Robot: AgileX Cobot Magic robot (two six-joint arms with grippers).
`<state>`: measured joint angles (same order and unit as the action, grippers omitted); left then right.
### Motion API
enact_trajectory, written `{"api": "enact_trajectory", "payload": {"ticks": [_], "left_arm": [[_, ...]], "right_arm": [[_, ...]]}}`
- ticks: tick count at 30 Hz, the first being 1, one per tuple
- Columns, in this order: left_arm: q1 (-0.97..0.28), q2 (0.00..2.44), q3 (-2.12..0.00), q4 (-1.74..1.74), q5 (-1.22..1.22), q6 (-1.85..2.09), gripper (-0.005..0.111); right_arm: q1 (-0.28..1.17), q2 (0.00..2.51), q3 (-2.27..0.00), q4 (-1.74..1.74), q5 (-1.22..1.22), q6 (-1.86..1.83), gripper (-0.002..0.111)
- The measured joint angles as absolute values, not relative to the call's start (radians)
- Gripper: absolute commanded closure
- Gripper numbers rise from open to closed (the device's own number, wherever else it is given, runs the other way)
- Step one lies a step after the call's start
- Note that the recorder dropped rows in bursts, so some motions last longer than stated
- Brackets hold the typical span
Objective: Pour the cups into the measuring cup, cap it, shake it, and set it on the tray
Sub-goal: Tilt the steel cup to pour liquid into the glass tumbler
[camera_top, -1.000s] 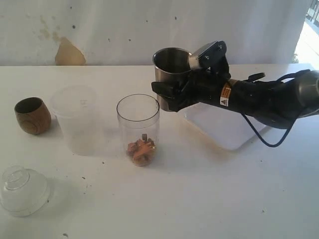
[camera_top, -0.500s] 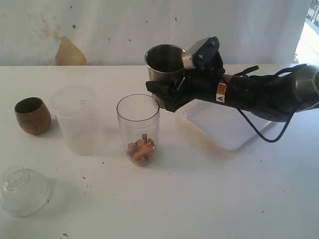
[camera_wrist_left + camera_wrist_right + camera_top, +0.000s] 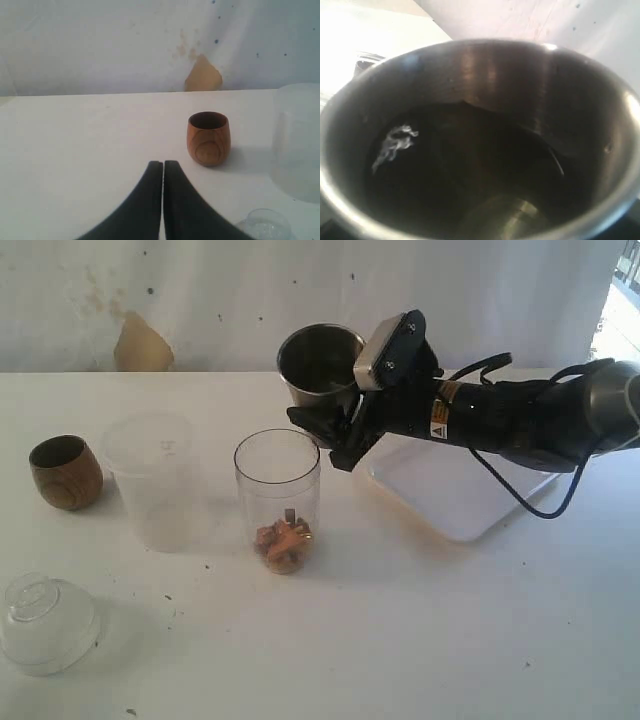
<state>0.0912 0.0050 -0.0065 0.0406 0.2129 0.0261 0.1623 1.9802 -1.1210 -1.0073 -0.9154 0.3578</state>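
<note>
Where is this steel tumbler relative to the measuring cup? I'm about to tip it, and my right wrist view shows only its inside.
Observer: In the exterior view the right gripper holds the steel tumbler near upright, up and to the right of the measuring cup mouth.
Operator: Is the measuring cup empty?
Observer: Yes, the brown pieces lie in the clear cup to its right.
Operator: What is the left arm doing?
Observer: The left gripper is shut with nothing in it, pointing toward the wooden cup.
</note>
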Motion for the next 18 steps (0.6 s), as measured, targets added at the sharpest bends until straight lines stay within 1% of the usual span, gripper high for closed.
{"api": "enact_trajectory", "payload": {"ticks": [6,18], "left_arm": [[0.091,0.005,-0.006,0.041,0.213,0.026,0.106],[0.091,0.005,-0.006,0.041,0.213,0.026,0.106]], "right_arm": [[0.162,1.98,-1.121,-1.01,-0.915,0.2,0.108],[0.162,1.98,-1.14,-1.012,-0.905,0.087,0.108]]}}
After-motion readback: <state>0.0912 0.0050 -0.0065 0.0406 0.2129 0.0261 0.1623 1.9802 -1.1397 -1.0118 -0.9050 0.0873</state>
